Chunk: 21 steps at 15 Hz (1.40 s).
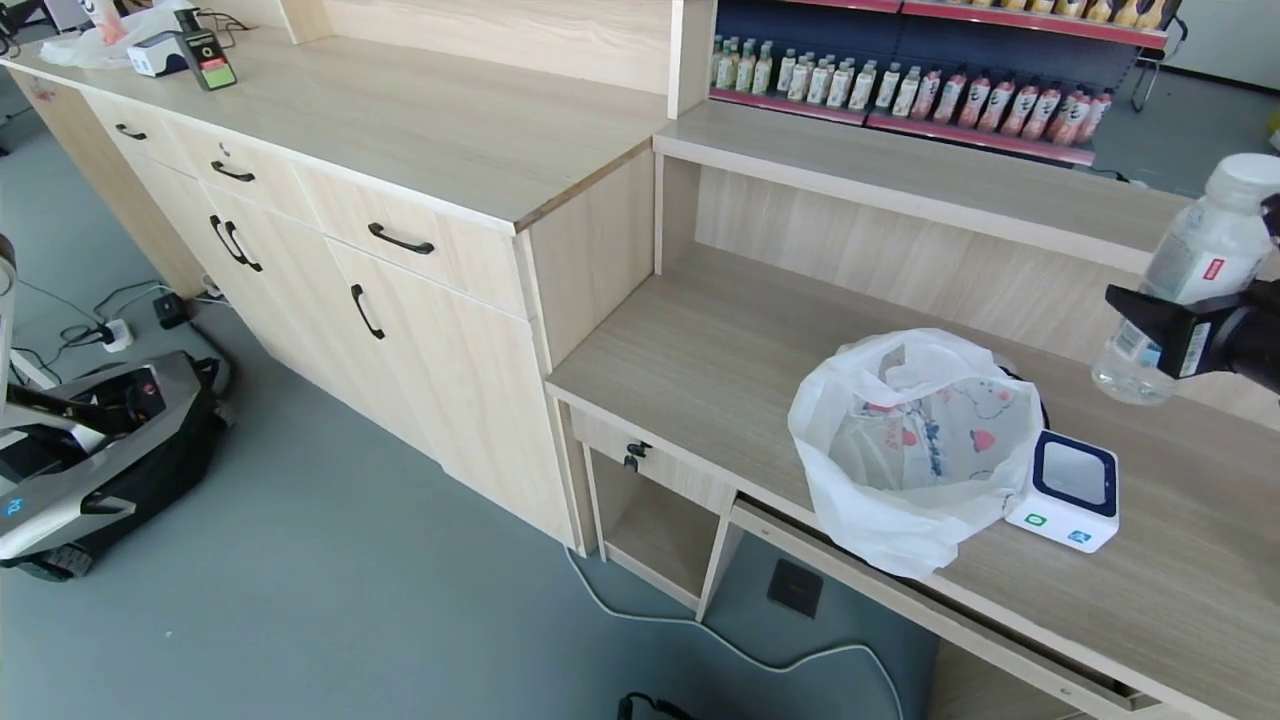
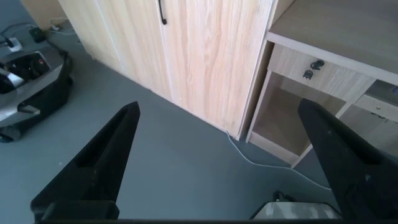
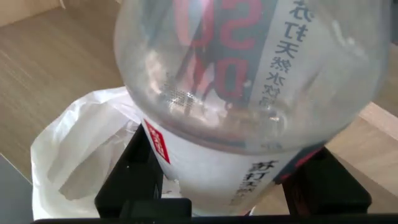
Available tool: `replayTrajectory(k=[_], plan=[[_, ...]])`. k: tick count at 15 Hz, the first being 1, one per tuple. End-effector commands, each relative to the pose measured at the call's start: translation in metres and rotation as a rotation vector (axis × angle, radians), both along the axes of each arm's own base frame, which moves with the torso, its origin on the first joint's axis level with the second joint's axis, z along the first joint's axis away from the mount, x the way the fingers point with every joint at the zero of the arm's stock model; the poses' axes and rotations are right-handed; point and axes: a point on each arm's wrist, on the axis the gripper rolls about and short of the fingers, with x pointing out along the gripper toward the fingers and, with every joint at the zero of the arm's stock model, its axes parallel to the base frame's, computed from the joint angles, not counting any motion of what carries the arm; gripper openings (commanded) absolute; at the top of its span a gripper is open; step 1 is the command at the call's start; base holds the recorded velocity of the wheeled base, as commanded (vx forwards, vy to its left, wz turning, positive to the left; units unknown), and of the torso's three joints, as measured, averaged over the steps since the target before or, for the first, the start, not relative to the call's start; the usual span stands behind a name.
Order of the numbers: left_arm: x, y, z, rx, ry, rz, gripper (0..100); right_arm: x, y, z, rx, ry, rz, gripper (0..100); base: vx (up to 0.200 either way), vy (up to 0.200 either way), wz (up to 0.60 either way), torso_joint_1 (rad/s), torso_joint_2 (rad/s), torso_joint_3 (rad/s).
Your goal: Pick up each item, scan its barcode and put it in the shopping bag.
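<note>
While the right gripper (image 1: 1165, 325) was clamped around the lower body of a clear bottle (image 1: 1195, 270), the item hung in the air above the far right end of the worktop (image 1: 720, 350), tilted, its white cap up and to the robot's right and its base down. The scanner (image 1: 1068, 490), a white box with a dark window facing up, sat on the worktop below the bottle, nearer the robot and a little to its left, touching the open white shopping bag (image 1: 870, 520) on its own left. Bringing the label to the window appeared to call for a move down and leftward. The right arm was plainly the nearer. The left gripper (image 2: 219, 109) hung over the grey floor (image 2: 186, 180), fingers wide apart and holding nothing, well apart from the bag.
</note>
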Motion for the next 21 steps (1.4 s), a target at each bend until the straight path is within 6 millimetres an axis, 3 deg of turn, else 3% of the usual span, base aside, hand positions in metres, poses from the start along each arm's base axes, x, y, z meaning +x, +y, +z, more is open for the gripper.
replayTrajectory(k=[1, 4, 7, 14, 21], plan=[[0.0, 0.0, 0.0, 0.0, 0.0, 0.001, 100, 0.081, 0.024, -0.053, 0.096, 0.044, 0.098, 0, 0.0, 0.0, 0.0, 0.0, 0.0, 0.0], [0.0, 0.0, 0.0, 0.0, 0.0, 0.001, 100, 0.115, 0.025, -0.105, 0.096, 0.06, 0.105, 0, 0.0, 0.0, 0.0, 0.0, 0.0, 0.0], [0.0, 0.0, 0.0, 0.0, 0.0, 0.001, 100, 0.131, 0.031, -0.134, 0.104, 0.073, 0.121, 0, 0.0, 0.0, 0.0, 0.0, 0.0, 0.0], [0.0, 0.0, 0.0, 0.0, 0.0, 0.001, 100, 0.164, 0.042, -0.16, 0.093, 0.03, 0.152, 0, 0.0, 0.0, 0.0, 0.0, 0.0, 0.0], [0.0, 0.0, 0.0, 0.0, 0.0, 0.001, 100, 0.169, 0.047, -0.193, 0.125, 0.024, 0.165, 0, 0.0, 0.0, 0.0, 0.0, 0.0, 0.0]])
